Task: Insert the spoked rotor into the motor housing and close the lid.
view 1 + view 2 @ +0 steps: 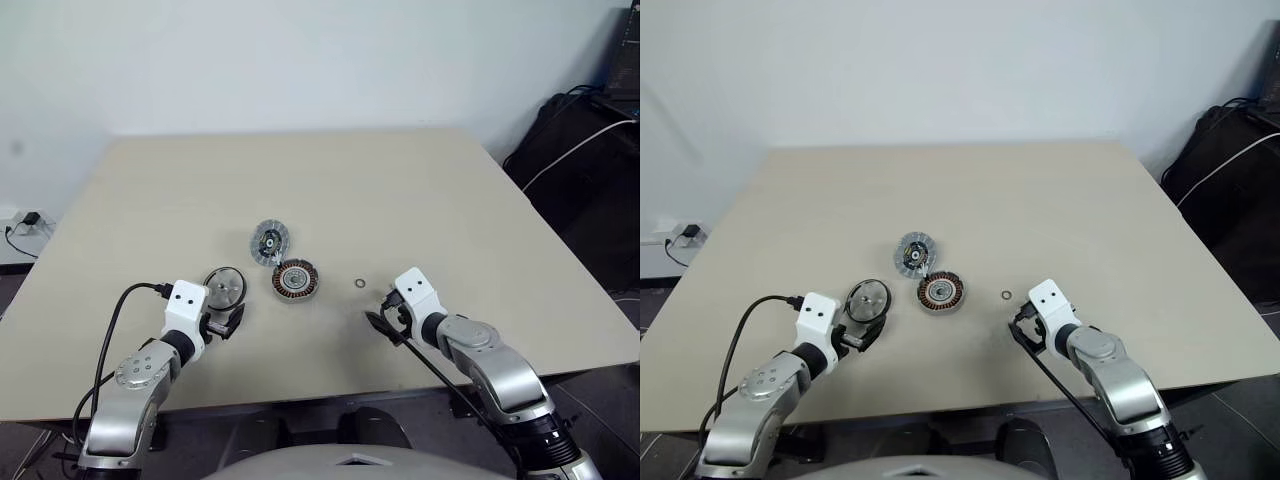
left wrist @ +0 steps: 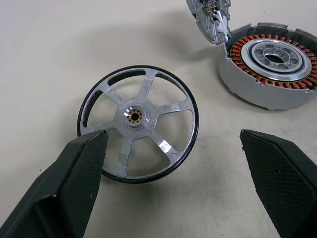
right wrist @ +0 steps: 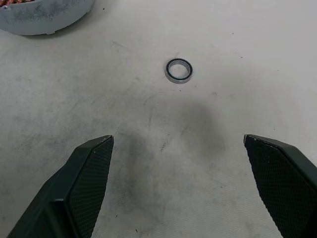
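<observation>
Silver-spoked rotor (image 2: pixel 137 124) ahead of the spread left gripper (image 1: pixel 222 322).
Right gripper (image 1: pixel 383 325) gapes empty, small ring (image 3: pixel 179 70) just beyond.

Desk (image 1: pixel 420 190): you have four parts lying on it, all toward its near middle.
Spoked rotor (image 1: pixel 225 287): lies tilted at your left, just ahead of the left tool (image 1: pixel 226 325).
Motor housing (image 1: pixel 296 279): sits just right of the rotor, apart from it.
Lid (image 1: pixel 269 242): lies behind the housing and slightly left; you see its edge touching the housing's rim.
Small ring (image 1: pixel 359 284): lies right of the housing, just ahead of your right tool (image 1: pixel 380 322).
</observation>
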Robot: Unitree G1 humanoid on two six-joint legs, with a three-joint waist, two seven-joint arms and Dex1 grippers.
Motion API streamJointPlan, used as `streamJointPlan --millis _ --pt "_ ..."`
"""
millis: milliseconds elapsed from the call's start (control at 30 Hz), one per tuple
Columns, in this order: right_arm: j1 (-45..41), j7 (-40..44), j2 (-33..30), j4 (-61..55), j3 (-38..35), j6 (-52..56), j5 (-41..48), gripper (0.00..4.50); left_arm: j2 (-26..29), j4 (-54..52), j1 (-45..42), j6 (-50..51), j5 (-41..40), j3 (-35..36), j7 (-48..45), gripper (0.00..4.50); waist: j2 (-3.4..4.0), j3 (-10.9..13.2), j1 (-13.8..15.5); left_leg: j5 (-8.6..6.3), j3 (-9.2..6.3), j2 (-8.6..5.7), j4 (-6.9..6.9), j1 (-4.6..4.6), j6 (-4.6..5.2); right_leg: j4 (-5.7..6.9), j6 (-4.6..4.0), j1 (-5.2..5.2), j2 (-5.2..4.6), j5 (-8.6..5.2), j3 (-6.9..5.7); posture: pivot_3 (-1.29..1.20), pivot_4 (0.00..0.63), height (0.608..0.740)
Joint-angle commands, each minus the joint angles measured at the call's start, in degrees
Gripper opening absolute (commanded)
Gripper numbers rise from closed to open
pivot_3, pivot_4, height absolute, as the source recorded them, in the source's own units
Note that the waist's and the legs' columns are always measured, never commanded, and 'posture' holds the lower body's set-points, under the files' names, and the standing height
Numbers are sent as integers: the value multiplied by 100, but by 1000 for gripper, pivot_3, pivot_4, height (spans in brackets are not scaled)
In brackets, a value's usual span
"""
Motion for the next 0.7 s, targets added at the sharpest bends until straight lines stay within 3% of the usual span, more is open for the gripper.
streamJointPlan --millis 33,400,700 --pt "-118 -56 30 -117 -101 -61 -48 4478 11 -186 -62 -121 -10 90 22 4496 0 0 0 0 0 0 0 0 0 0 0 0 0 0 0 0 0 740" --pt "-92 -107 142 -74 -159 -142 -8 4478 6 -152 -93 -75 6 63 32 4496 0 0 -2 0 0 0 0 0 -1 0 0 0 1 0 0 0 0 740" --pt "-679 -591 869 617 -171 -459 -136 4478 -7 -122 -123 -54 -1 46 32 4496 1 0 -18 4 0 0 1 0 -7 2 5 0 2 3 0 0 0 740"
